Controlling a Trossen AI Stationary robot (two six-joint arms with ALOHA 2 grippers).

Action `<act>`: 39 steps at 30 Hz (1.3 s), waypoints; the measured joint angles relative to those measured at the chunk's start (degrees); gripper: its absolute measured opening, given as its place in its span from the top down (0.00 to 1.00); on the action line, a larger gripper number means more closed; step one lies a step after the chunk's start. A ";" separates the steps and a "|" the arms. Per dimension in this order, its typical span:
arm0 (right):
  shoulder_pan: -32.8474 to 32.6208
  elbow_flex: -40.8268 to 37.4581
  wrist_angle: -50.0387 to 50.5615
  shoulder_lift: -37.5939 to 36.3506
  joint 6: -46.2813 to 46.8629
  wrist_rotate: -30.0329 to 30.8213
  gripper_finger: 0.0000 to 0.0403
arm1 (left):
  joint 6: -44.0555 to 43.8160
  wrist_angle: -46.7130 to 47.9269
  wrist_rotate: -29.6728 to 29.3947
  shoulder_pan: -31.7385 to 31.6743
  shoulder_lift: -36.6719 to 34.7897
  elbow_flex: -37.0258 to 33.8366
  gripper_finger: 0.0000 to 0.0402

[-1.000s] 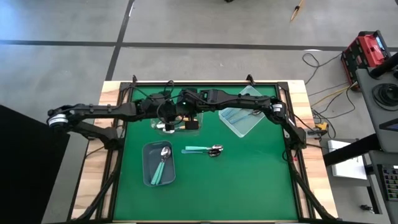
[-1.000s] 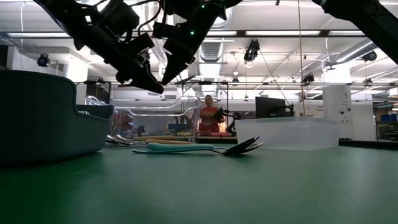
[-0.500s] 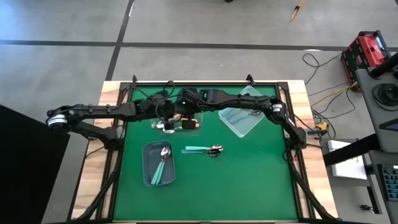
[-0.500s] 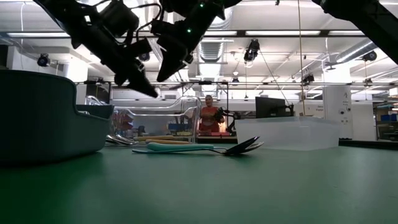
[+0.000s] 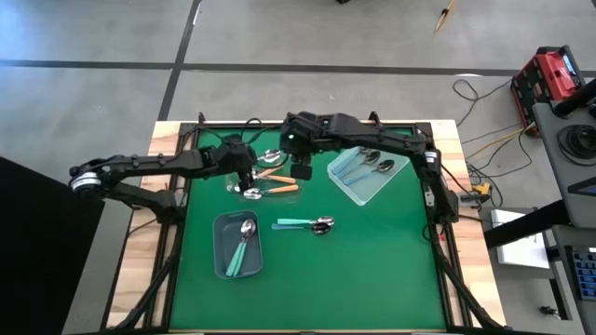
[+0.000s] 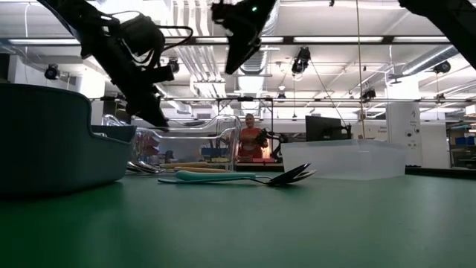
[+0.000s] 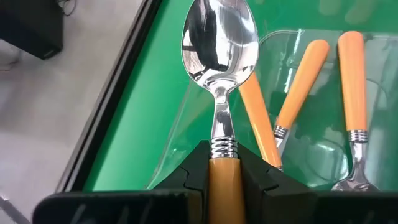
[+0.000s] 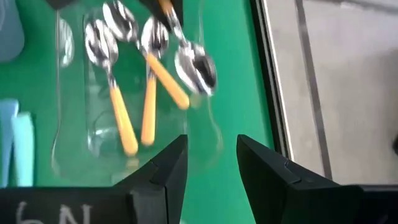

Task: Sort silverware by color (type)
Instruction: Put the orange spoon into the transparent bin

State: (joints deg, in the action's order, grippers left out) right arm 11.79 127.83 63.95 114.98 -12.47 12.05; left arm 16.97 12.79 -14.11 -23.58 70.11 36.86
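My left gripper is shut on an orange-handled spoon, which sticks out ahead of it above a clear bin. That bin holds three more orange spoons lying flat. In the high view the held spoon's bowl is over the bin's far side. My right gripper is open and empty. It hangs higher up, just right of the bin. In the low view it is near the top, with my left gripper lower. My left gripper pinches the orange handle between its two fingers, right behind the ribbed metal collar. The fingers lie along the spoon and slant down from the table's left. The spoon is clear of the bin, its bowl beyond the fingertips.
A grey bin at the near left holds two teal spoons. A teal spoon and a blue one lie on the green mat mid-table. A second clear bin at the far right holds bluish spoons. The table's black frame runs close behind the bins.
My right gripper has risen and drawn away from my left gripper, toward the table's far right. Both grippers met above the clear bin a second ago. My left gripper has stayed over the bin and tipped down a little.
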 joint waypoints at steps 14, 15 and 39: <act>0.22 -0.61 11.65 -9.18 8.00 -0.46 0.68 | 2.60 14.70 1.64 -0.69 12.03 12.89 0.93; 0.22 -0.61 12.36 -9.45 8.09 -0.46 0.68 | 2.47 15.69 1.83 -0.69 12.53 13.35 0.93; 0.22 -2.56 14.99 -9.99 9.05 -0.46 0.68 | -1.25 13.62 14.84 -0.45 14.98 11.39 0.88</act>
State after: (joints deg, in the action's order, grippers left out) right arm 12.01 125.27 78.93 104.99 -3.42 11.60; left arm 15.72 26.41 0.73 -24.03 85.09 48.25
